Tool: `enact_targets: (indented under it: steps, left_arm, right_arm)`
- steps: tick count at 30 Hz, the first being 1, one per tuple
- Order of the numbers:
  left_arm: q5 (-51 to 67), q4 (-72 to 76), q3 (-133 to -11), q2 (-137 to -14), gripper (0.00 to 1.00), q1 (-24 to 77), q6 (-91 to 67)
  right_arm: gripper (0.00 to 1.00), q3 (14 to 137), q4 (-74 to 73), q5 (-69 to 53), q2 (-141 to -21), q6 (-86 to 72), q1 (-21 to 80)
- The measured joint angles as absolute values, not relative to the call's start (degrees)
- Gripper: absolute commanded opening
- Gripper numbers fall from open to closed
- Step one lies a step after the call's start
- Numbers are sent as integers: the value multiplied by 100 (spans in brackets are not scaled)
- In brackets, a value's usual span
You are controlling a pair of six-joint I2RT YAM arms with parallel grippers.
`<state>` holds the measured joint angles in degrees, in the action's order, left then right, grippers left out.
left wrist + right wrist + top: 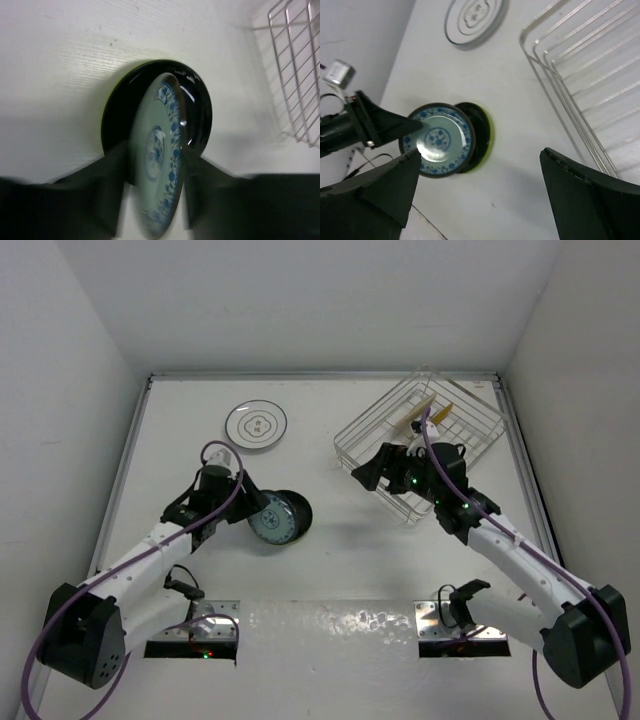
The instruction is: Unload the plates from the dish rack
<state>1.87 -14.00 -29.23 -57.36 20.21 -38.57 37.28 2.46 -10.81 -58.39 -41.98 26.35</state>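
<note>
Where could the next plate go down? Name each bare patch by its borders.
Bare table: between the white plate and the dish rack; between the black plate and the near edge. Crowded: the left gripper is letting go of the blue-patterned plate partly over the black plate; the right gripper hangs open at the rack's near side.

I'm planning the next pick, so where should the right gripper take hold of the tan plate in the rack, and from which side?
Probably its upper rim, from above. The tan plate stands on edge in the dish rack, showing only a thin sliver, so the open right gripper can straddle that rim.
</note>
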Motion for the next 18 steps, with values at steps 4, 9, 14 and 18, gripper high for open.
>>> enact_targets:
  steps: [4, 9, 14, 18]
  left_arm:
    - [10, -1470, -2923, -5717, 100, 2021, -3883]
    - [-152, -2018, -3192, -5645, 100, 2021, -3730]
    - [-360, -2823, -4204, -5583, 100, 2021, -3227]
    - [-670, -3321, -5037, -5398, 100, 2023, -2580]
  right_arm:
    - [99, 3824, -419, -593, -5905, -3997, 2635]
    - [99, 4727, -1747, 659, -6438, -3830, 2633]
    - [99, 5870, -2676, 2235, -7146, -3809, 2357]
    - [99, 6643, -3068, 2652, -7767, -3817, 1393]
